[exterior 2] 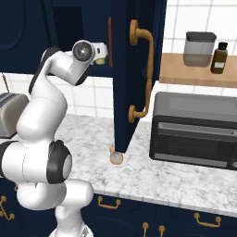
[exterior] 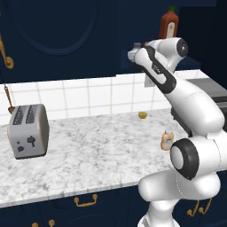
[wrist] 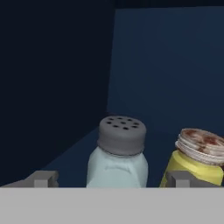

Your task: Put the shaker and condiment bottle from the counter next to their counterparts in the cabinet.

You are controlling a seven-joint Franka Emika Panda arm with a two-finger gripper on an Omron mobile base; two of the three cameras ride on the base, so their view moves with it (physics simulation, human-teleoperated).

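Up high, left base view: the white arm reaches into the dark navy wall cabinet (exterior: 133,26); the end effector (exterior: 134,48) sits at the cabinet's lower edge, too small here to read its jaws; the tall red-brown sauce bottle with green cap (exterior: 169,22) stands upright on the shelf behind and to the right of the wrist; the small squat peach-orange condiment bottle (exterior: 166,141) is down on the white marble table (exterior: 88,150), partly behind the arm's base link, not yet fetched.

Right base view: the wrist is in plain view to the left of the open navy cabinet door (exterior 2: 134,69); peach bottle on the table at the door's foot.

Hand view: the small pale blue-grey translucent shaker with dark grey cap (wrist: 118,157) stands upright between the two grey fingertips (wrist: 43,178), dead ahead of the end effector; fingers wide of its sides, contact not clear; cannot tell whether gripped or let go. The small yellow shaker with silver cap (wrist: 197,157) stands just beside it, to the right in this view, a narrow gap apart; the far fingertip overlaps the yellow one's front. Judgement: placement looks good; the retreat should run straight back along the end effector's axis.
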